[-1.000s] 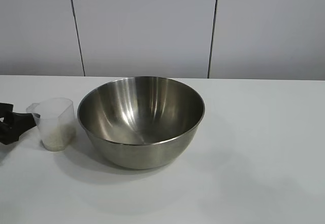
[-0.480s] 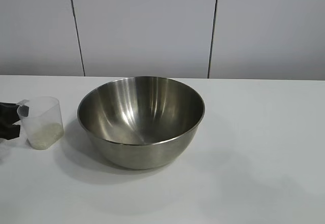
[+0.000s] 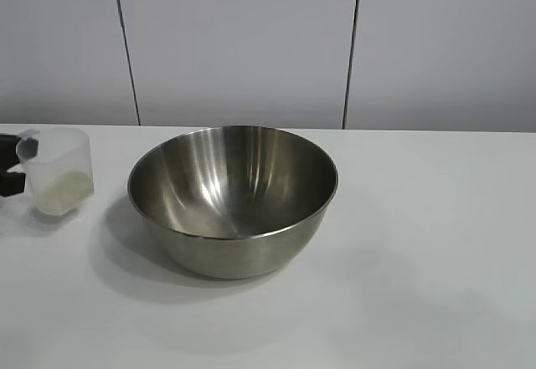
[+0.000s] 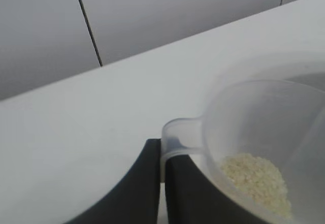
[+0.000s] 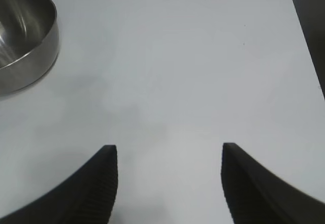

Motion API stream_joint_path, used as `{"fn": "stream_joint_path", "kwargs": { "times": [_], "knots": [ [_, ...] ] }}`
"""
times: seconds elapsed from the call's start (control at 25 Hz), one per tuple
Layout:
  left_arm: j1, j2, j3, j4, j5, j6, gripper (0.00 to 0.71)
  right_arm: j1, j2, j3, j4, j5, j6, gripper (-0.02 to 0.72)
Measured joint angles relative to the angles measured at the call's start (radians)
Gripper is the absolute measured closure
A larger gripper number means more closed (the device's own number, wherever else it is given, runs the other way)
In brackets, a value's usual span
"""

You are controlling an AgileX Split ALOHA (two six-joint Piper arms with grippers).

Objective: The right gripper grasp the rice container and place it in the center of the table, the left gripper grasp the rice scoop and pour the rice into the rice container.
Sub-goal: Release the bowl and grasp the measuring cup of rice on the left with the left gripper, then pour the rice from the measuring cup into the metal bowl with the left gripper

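we see the rice container (image 3: 233, 200) set mid-frame on the worktop (image 3: 435, 243), our left gripper (image 4: 161, 183) fingers pinching the lifted rice scoop (image 3: 57, 181) at far left, pouring still ahead, right gripper (image 5: 167, 183) fingers spread, idle.

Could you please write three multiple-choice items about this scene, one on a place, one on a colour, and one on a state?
1. Where is the rice scoop relative to the rice container in the exterior view?
A. To its left
B. Inside it
C. To its right

2. What colour is the rice in the scoop?
A. Brown
B. White
C. Black

3. In what state is the left end effector?
A. Open above the container
B. Shut on the scoop's handle
C. Open, flat on the table

Answers:
1. A, since the scoop stands left of the steel bowl, apart from it.
2. B, since the left wrist view shows white grains at the scoop's bottom.
3. B, since its two black fingers are pressed together on the handle tab.
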Motion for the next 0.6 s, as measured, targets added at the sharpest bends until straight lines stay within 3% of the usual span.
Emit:
{"fn": "stream_joint_path", "kwargs": {
  "times": [0.12,0.28,0.48,0.6],
  "knots": [
    [-0.107,-0.136,0.000,0.002,0.111,0.001,0.698,0.000,0.000,0.000,0.000,0.000,0.001,0.295],
    [-0.307,-0.269,-0.036,-0.016,0.301,0.059,0.698,0.000,0.000,0.000,0.000,0.000,0.002,0.295],
    [-0.541,-0.289,-0.132,-0.091,0.559,0.307,0.698,0.000,0.000,0.000,0.000,0.000,0.003,0.295],
    [-0.631,-0.275,-0.178,-0.182,0.630,0.550,0.698,0.000,0.000,0.000,0.000,0.000,0.003,0.295]
  ]
}}
